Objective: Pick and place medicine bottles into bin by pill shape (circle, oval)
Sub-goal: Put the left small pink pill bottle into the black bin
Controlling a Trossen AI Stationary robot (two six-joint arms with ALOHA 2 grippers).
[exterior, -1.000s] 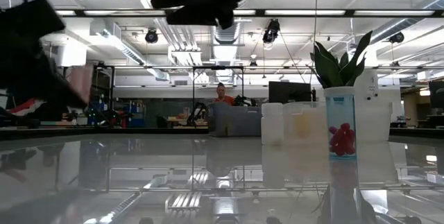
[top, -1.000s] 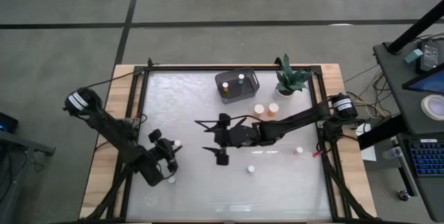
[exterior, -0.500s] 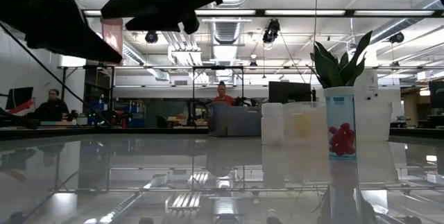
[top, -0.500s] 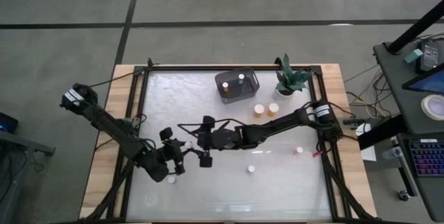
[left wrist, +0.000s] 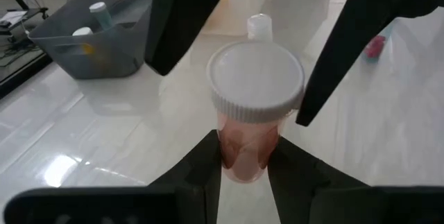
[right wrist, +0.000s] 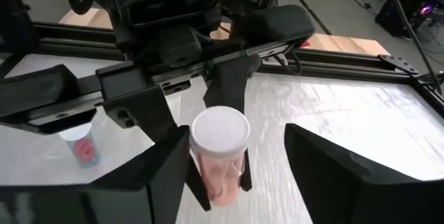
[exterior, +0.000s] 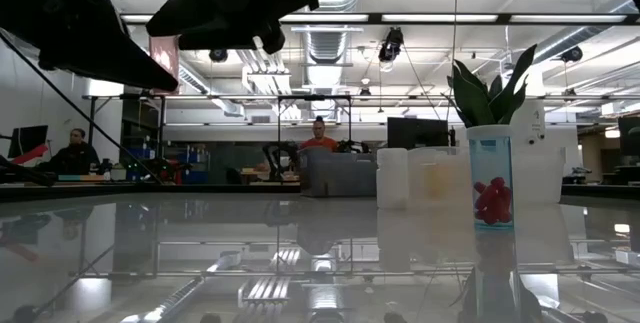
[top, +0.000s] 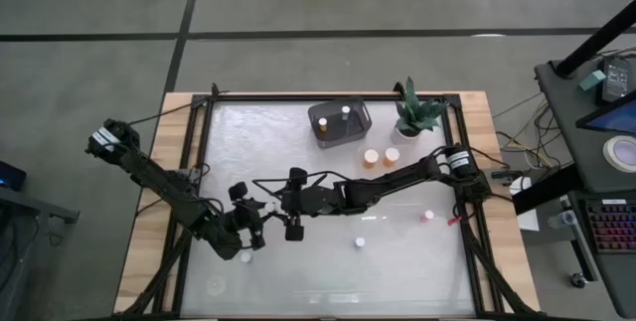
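My left gripper (top: 254,212) is shut on an orange medicine bottle with a white cap (left wrist: 255,80), held above the table's left middle. My right gripper (top: 272,202) is open. Its fingers stand on either side of that bottle's cap (right wrist: 220,131) without touching it. Other bottles stand on the table: white-capped ones (top: 245,257), (top: 360,243), (top: 427,216) and two orange ones (top: 371,158). The grey bin (top: 340,122) at the far middle holds a few bottles. My left gripper pinches the bottle's orange body (left wrist: 243,156) below the cap between its two fingers (left wrist: 205,168). The fingers come from the table's left side. The bottle sits cap up, lifted clear of the table.
A green potted plant (top: 417,114) stands right of the bin. A bottle with red pills (right wrist: 84,145) stands on the table near my left arm. A dark frame (top: 202,152) runs around the table top. People sit in the room beyond (exterior: 320,143).
My right gripper has gone toward the table's left edge, and its open fingers now stand around the bottle in my left gripper. My left gripper has shifted a little toward the right with the bottle. In the last half second both have kept almost still.
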